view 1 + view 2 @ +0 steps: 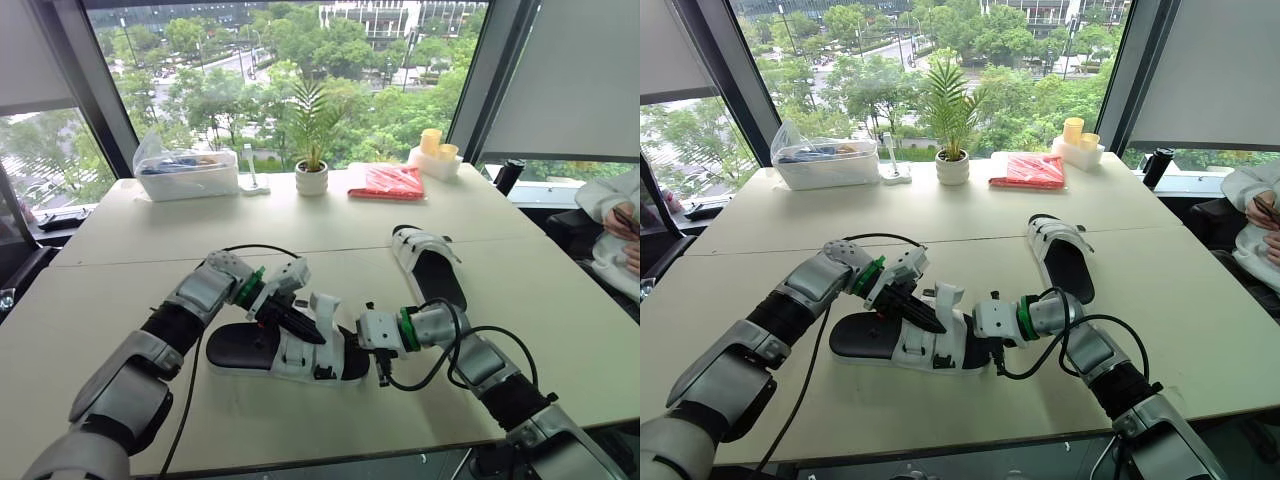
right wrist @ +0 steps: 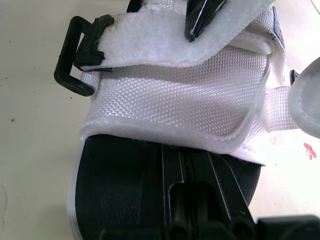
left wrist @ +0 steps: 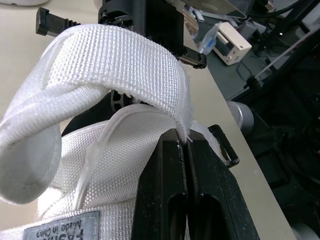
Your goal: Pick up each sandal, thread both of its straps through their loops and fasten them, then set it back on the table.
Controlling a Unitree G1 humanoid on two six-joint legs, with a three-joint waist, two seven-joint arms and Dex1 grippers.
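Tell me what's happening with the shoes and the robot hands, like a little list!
near sandal: lying on the table, between both pincers
left pincer: shut on a white strap
right pincer: shut, tips on the near sandal's black insole
far sandal: lying on the table, apart from both pincers

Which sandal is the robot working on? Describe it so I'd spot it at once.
On the pale table by the window, look near the front edge. The sandal there lies crosswise, its white strap pinched by the left gripper; the other sandal lies farther back, untouched.
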